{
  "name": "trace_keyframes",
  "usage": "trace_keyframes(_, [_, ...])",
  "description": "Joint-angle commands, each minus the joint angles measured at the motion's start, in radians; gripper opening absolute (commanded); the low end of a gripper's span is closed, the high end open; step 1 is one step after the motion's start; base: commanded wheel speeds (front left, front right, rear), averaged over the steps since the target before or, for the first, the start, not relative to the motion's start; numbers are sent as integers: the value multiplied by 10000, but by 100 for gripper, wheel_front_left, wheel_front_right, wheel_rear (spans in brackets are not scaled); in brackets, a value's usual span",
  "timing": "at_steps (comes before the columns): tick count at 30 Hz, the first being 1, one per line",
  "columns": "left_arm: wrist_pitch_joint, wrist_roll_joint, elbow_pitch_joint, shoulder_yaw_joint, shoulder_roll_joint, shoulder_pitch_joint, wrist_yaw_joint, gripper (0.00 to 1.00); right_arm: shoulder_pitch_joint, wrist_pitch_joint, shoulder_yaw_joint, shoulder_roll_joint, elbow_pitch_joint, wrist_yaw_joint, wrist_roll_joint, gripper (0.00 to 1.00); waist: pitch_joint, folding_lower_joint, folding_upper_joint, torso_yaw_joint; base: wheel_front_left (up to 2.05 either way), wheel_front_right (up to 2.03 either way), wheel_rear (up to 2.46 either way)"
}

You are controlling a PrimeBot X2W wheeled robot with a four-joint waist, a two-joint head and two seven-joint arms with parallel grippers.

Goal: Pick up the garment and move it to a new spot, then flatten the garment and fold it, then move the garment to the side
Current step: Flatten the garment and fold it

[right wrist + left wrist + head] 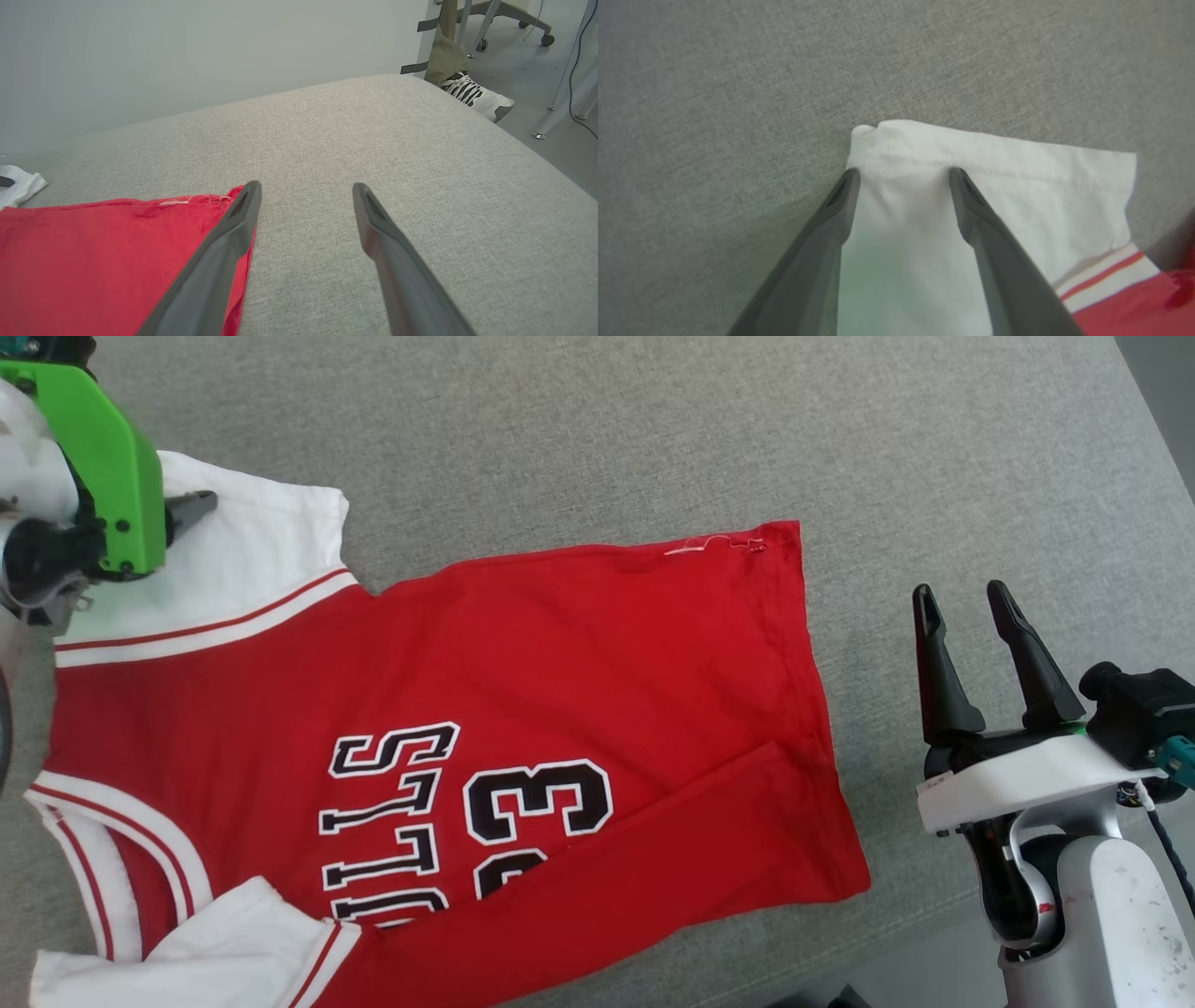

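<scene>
The garment [523, 691], a red jersey with white sleeves, striped trim and black lettering with the number 23, lies spread on the grey cushion [653, 429]. Its near long edge is folded over part of the number. My left gripper [182, 513] is at the top left, open, its fingers straddling the corner of the far white sleeve [994, 196]; seen from the left wrist, the gripper [903, 175] has sleeve cloth between its tips. My right gripper [966, 602] stands open beside the garment's hem, over bare cushion. From the right wrist, the gripper [306, 189] has the red hem corner [205, 205] by its left finger.
The cushion's right edge [1148, 429] drops to the floor. A person's white shoe [476, 95] and a wheeled chair base [514, 18] stand beyond the cushion's far corner. A pale wall [187, 56] runs behind the cushion.
</scene>
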Motion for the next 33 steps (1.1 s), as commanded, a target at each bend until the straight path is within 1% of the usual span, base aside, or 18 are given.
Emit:
trace_keyframes(1, [129, 138, 181, -105, 59, -217, -3, 100, -220, -93, 19, 50, 45, 4, 52, 100, 343, -2, 0, -257, 0, 0, 0])
trace_keyframes(3, [399, 297, 463, -298, 62, -272, 52, 100, -236, -82, 42, 51, 84, 4, 99, 100, 406, -2, 0, -240, 0, 0, 0])
trace_keyframes(4, [682, 331, 616, -427, -5, -220, 164, 100, -248, -87, 41, 52, 98, 4, 116, 100, 413, -2, 0, -218, 0, 0, 0])
trace_keyframes(6, [1528, 213, 874, -636, -124, -72, 318, 100, -276, -68, 41, 53, 116, 4, 152, 100, 428, -2, 0, -184, 0, 0, 0])
trace_keyframes(7, [1881, 115, 960, -688, -175, -29, 325, 96, -304, -55, 37, 54, 120, 4, 175, 100, 440, -2, 0, -176, 0, 0, 0])
trace_keyframes(8, [2150, 36, 985, -738, -241, 1, 307, 26, -340, -45, 38, 54, 114, 4, 211, 100, 458, -2, 0, -162, 0, 0, 0])
trace_keyframes(9, [2233, -19, 967, -747, -294, 20, 280, 0, -364, -32, 39, 54, 108, 4, 243, 100, 475, -2, 0, -150, 0, 0, 0])
trace_keyframes(11, [2355, -167, 969, -715, -407, 79, 287, 0, -407, 35, 65, 55, 103, 4, 341, 100, 494, -2, 0, -115, 0, 0, 0])
trace_keyframes(16, [1864, -37, 907, -660, -486, -79, 357, 0, -600, 356, 102, -82, 202, 4, 630, 100, 395, -2, 0, 34, 0, 0, 0])
trace_keyframes(21, [992, 123, 802, -512, -671, -414, 320, 0, -1094, 1239, 295, -661, 691, 4, 1204, 100, 75, -2, 0, 366, 0, 0, 0])
trace_keyframes(23, [672, 158, 781, -458, -777, -520, 292, 0, -1394, 1787, 371, -952, 1010, 4, 1434, 100, -74, -2, 0, 536, 0, 0, 0])
trace_keyframes(24, [338, 80, 674, -365, -1045, -616, 228, 0, -1878, 3002, 527, -1507, 1619, 4, 1911, 100, -309, -2, 0, 890, 0, 0, 0])
trace_keyframes(26, [118, 106, 485, -361, -1169, -625, 215, 0, -2183, 3897, 678, -1880, 1922, 4, 2269, 100, -429, -2, 0, 1112, 0, 0, 0])
trace_keyframes(29, [-99, 144, 235, -373, -1261, -594, 221, 0, -2639, 5244, 877, -2304, 2184, 4, 2734, 100, -561, -2, 0, 1447, 0, 0, 0])
trace_keyframes(33, [-283, 146, -140, -347, -1318, -571, 271, 0, -3209, 6682, 1242, -2573, 2270, 4, 3085, 100, -672, -2, 0, 1839, 0, 0, 0])
